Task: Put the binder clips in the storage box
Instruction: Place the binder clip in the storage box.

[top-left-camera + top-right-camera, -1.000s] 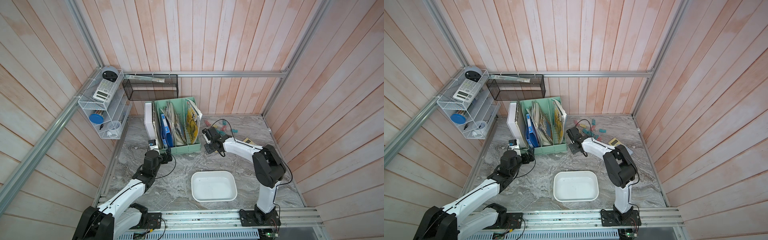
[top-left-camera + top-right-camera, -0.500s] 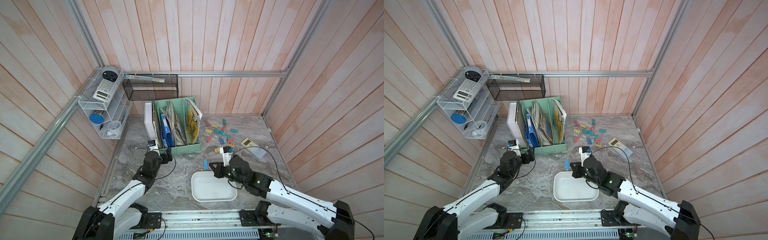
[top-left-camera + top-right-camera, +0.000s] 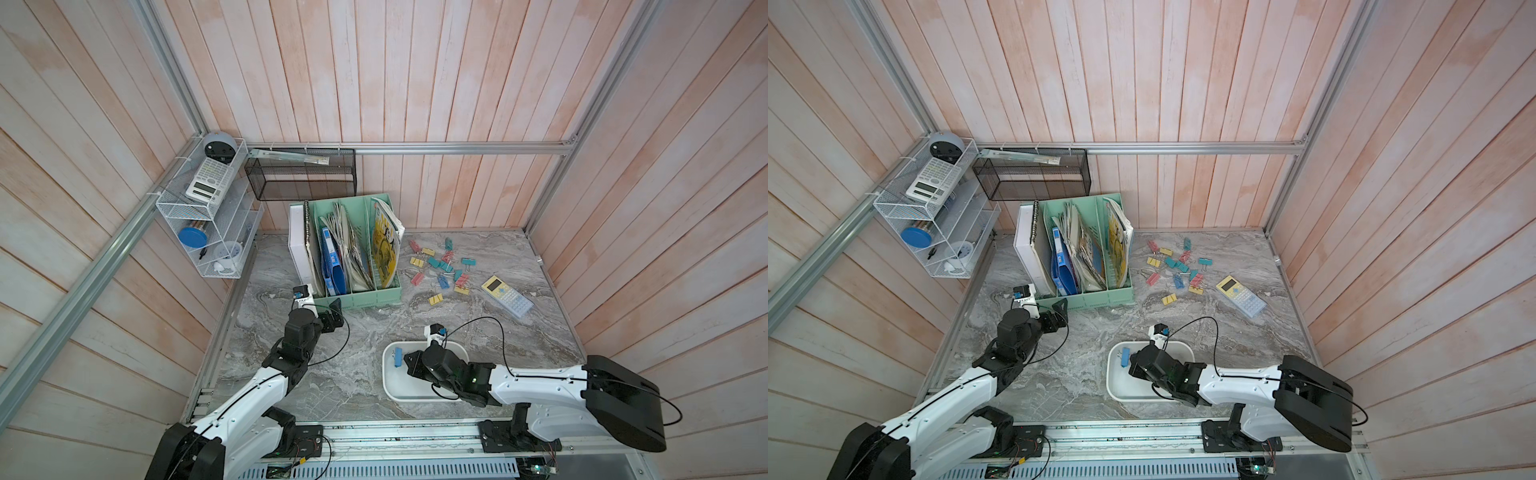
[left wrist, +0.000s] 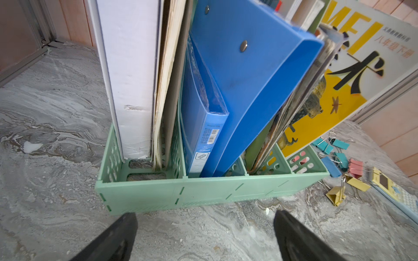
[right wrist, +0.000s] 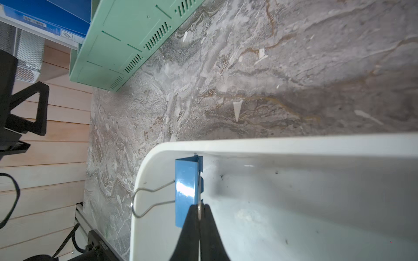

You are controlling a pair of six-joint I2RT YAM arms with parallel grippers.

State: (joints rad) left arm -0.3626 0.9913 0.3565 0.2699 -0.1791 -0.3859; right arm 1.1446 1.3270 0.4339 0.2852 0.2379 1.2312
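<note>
1. Release is the step in hand, as I read it: the right gripper (image 5: pixel 199 209) is pressed together on a blue binder clip (image 5: pixel 186 189), apparently by one wire handle, over the 10 o'clock corner of the storage box (image 5: pixel 294 144).
2. The clip's free handle juts out past the rim. I would shift slightly toward the box's centre before parting the jaws, so it cannot catch there or tip out.
3. Let go low, since a springy clip may bounce.
4. The other binder clips (image 3: pixel 442 266) lie scattered at the tabletop's 1 o'clock, beside a calculator (image 3: pixel 507 296) and well apart from the box at 5 o'clock.
5. The left gripper (image 4: pixel 203 226) is spread wide and empty, facing the file holder (image 4: pixel 203 192) at 11 o'clock.
6. Writing: a yellow book cover (image 4: pixel 339 90) shows "MEI" and "八年级下册". A blue folder (image 4: pixel 203 113) carries a barcode label too small to read.
</note>
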